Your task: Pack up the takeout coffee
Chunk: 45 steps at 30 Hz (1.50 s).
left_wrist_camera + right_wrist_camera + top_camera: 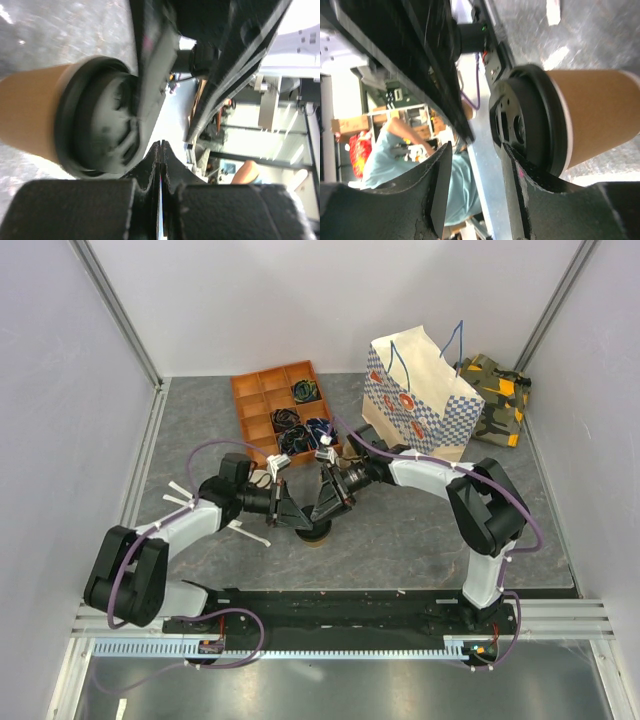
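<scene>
No text, brand, number or sign can be read in any view.
Paper bag [418, 390]: blue-check print with orange motifs. Too small to tell whether any of it is lettering.
Takeout coffee [595, 115]: plain brown wall. Raised marks on its black lid [530, 125] are blurred and unreadable.

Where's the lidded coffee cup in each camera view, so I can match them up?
Top view: coffee cup just below centre, mostly covered from above.
Left wrist view: at the left, black lid pointing right.
Right wrist view: at the right, black lid pointing left.
Shared landmark: the grey table around it.
</scene>
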{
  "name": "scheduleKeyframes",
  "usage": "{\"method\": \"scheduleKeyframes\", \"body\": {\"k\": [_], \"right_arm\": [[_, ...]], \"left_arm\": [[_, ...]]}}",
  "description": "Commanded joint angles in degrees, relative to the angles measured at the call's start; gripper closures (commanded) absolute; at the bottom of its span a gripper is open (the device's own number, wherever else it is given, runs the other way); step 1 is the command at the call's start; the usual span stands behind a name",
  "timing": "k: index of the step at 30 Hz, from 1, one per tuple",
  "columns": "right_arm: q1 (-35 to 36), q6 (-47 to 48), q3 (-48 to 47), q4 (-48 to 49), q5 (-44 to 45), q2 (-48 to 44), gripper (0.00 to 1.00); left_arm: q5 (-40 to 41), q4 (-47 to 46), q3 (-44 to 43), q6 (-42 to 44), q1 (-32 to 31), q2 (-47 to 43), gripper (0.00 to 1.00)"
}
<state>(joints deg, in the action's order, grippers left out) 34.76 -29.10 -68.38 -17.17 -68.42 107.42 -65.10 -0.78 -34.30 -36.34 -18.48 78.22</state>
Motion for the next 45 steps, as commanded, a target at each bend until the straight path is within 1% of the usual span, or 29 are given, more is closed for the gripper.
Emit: {"method": "scheduleKeyframes", "body": {"k": [1,6,12,18,22,25,28,31,35,43,45], "right_arm": [[0.22,-3.5,-2.9,4.59,3.47,-1.95,0.48],[0.13,-9.38,-2.11,11.26,2.51,-1.24,0.48],[0.22,-11.23,-3.17,11.72,3.38,-0.28,0.47],[0.48,-13.43,3.24,15.66,3.82,0.34,0.48],[0.48,-13.0,4.39,16.73,5.14,2.53,0.48],[0.31,-14.05,4.75,18.75,5.76,4.72,0.5],[-0.22,-15.37,5.53,18.93,5.58,6.75,0.5],[-0.49,-15.55,6.41,18.93,5.76,6.84,0.51],[-1.19,-15.46,6.94,18.66,6.2,6.93,0.51],[-1.28,-12.56,6.77,17.26,6.99,8.51,0.52],[-1.36,-11.68,6.42,14.54,7.42,8.86,0.52]], "left_arm": [[-1.26,-3.44,0.99,-2.25,-2.61,-2.63,0.97],[0.24,-4.23,0.12,-3.3,-3.4,1.4,0.98],[2.61,-4.06,0.29,-2.69,-3.49,5.01,0.98],[2.78,-3.79,-0.15,-2.86,-3.49,5.72,0.98],[3.49,-3.62,0.29,-2.25,-3.49,5.63,0.98],[4.28,-1.78,0.29,-1.02,-3.49,5.37,0.98],[6.3,0.41,0.29,0.74,-3.49,5.98,0.98],[7.44,0.42,0.73,1.44,-3.41,6.34,0.98],[8.94,2.97,0.91,2.5,-3.4,8.44,0.98],[10.35,4.03,0.29,3.2,-3.4,11.78,0.98],[10.35,4.03,0.29,3.55,-3.32,11.87,0.98]]}}
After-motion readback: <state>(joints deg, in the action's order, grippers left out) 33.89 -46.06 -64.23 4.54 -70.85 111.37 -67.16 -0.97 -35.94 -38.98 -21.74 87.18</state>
